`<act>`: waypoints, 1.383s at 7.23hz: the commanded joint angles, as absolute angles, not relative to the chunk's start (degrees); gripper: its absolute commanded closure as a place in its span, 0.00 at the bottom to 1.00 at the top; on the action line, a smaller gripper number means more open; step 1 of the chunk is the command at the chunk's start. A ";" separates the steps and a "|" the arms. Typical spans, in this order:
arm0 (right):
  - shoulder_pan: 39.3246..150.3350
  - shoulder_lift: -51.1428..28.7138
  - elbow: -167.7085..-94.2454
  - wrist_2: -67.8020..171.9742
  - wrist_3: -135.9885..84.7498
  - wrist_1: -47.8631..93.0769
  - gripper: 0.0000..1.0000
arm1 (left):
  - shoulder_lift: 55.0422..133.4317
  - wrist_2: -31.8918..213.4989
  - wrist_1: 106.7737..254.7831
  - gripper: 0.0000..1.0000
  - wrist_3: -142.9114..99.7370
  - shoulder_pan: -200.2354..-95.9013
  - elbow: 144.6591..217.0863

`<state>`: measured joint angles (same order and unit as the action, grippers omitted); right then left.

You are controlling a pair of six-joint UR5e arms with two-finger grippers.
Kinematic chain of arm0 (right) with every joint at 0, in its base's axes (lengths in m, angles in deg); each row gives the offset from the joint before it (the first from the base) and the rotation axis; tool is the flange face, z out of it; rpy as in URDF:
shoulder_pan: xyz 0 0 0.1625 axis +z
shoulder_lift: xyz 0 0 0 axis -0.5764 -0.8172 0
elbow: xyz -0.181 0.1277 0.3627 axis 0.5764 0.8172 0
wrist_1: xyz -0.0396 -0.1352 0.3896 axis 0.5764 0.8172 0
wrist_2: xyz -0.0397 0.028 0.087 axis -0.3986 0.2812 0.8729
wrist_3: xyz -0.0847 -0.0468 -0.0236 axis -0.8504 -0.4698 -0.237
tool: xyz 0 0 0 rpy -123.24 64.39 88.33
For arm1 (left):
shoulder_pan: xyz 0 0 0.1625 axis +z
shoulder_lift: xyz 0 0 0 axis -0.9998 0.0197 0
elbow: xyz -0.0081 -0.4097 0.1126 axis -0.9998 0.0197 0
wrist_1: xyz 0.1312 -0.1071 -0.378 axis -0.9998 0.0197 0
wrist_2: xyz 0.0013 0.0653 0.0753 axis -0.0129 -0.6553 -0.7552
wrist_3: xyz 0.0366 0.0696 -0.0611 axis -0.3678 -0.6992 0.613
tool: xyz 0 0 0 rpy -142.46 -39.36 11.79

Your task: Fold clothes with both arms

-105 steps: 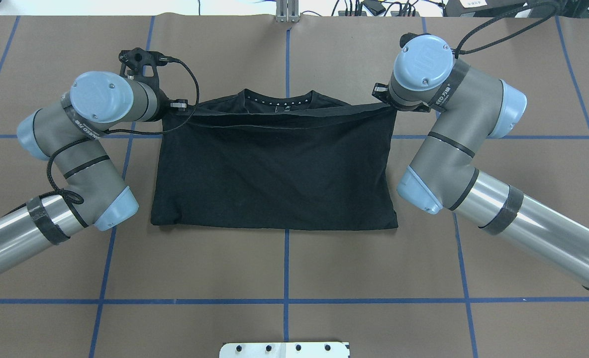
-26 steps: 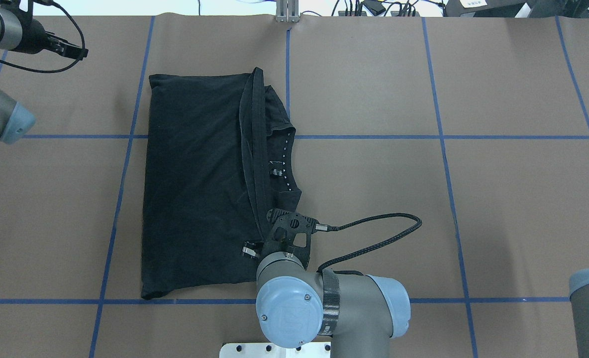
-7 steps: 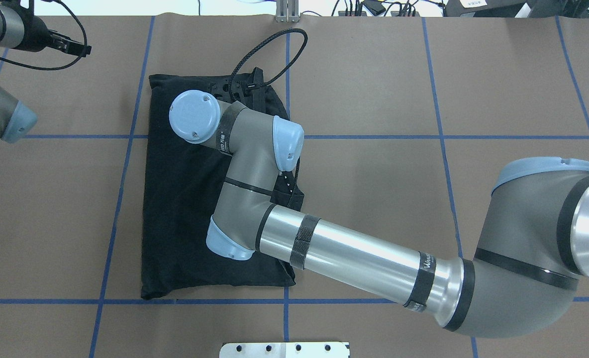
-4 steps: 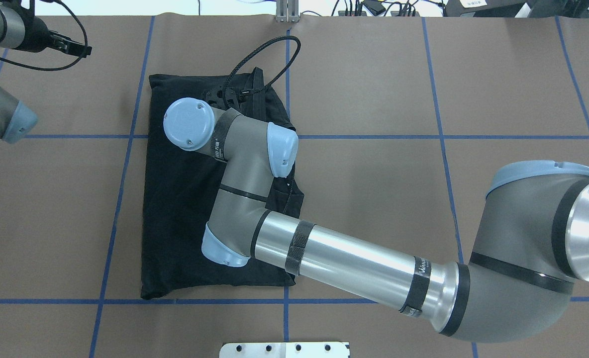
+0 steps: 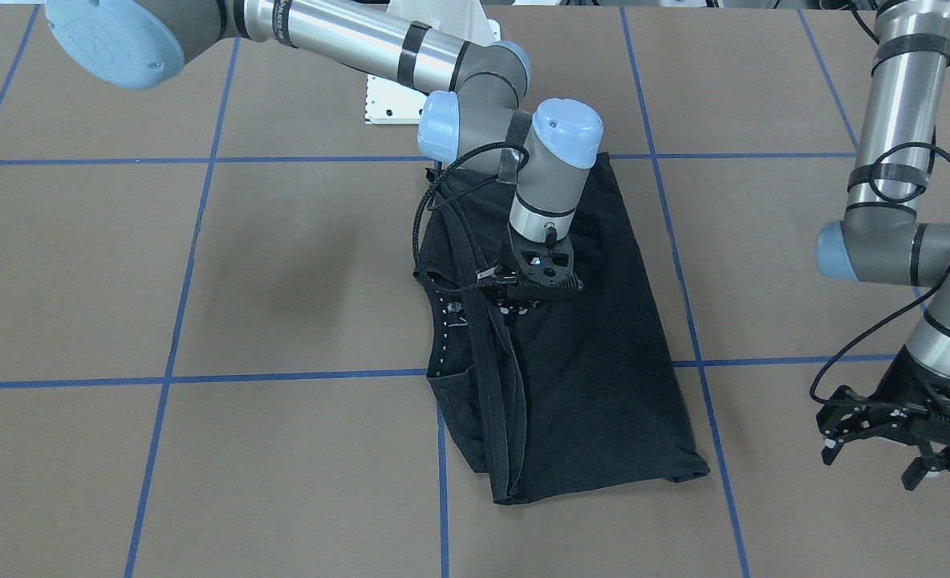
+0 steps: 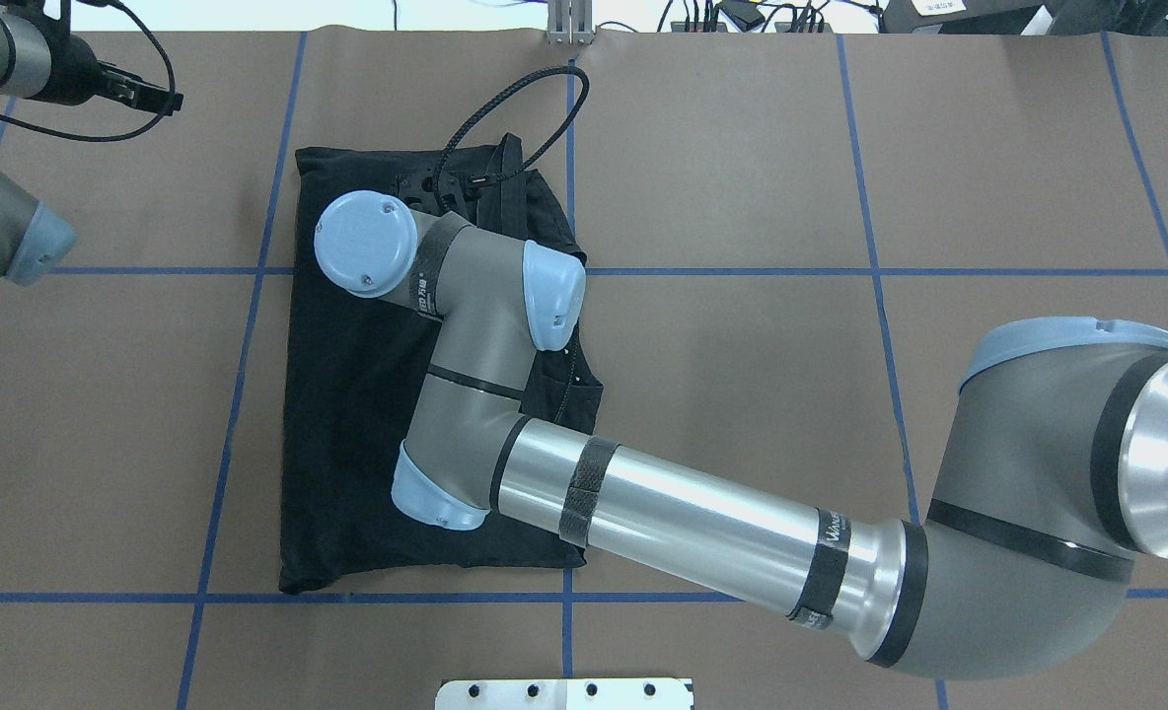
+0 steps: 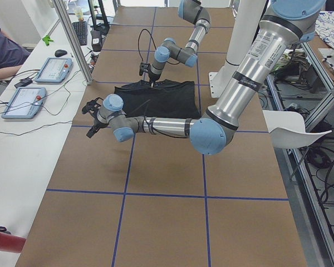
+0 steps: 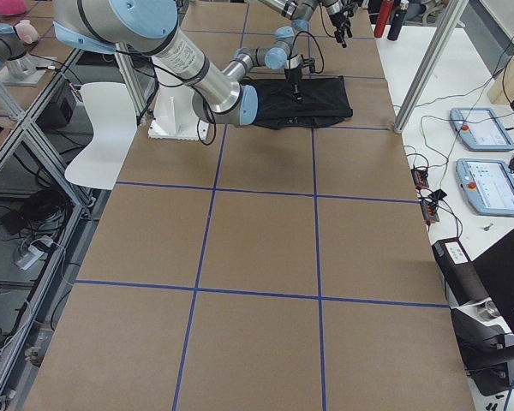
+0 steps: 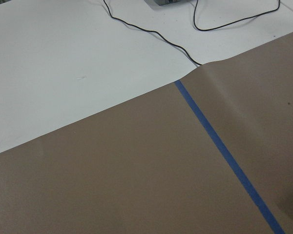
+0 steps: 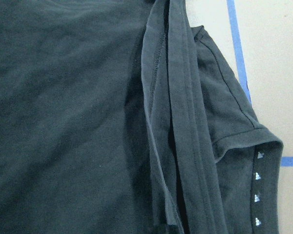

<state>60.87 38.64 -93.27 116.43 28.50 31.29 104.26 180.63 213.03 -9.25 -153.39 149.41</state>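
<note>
The black T-shirt lies folded in a tall rectangle on the table, left of centre; it also shows in the front view. Its chest graphic is hidden. The collar with small white marks sticks out along one side. My right arm reaches across the shirt, and the right gripper hangs just over the doubled hem band, shut and holding nothing. My left gripper is open and empty, away from the shirt at the table's far left corner.
Blue tape lines grid the brown table cover. The white mount plate sits at the near edge. Cables and gear line the far edge. Two tablets lie on a side bench.
In the last second my right wrist has drifted a little to the left over the shirt. The shirt and the left arm have not moved.
</note>
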 commanded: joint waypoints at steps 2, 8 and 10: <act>60.86 38.55 -92.74 116.34 28.46 31.29 0.65 | 104.26 180.63 213.03 0.00 -9.25 -153.38 149.41; 60.86 38.73 -92.21 116.78 28.37 31.64 1.00 | 104.26 180.54 213.03 0.00 -9.25 -153.38 149.32; 61.12 38.47 -93.26 116.95 28.37 31.91 1.00 | 104.26 180.63 213.03 0.00 -9.25 -153.38 149.32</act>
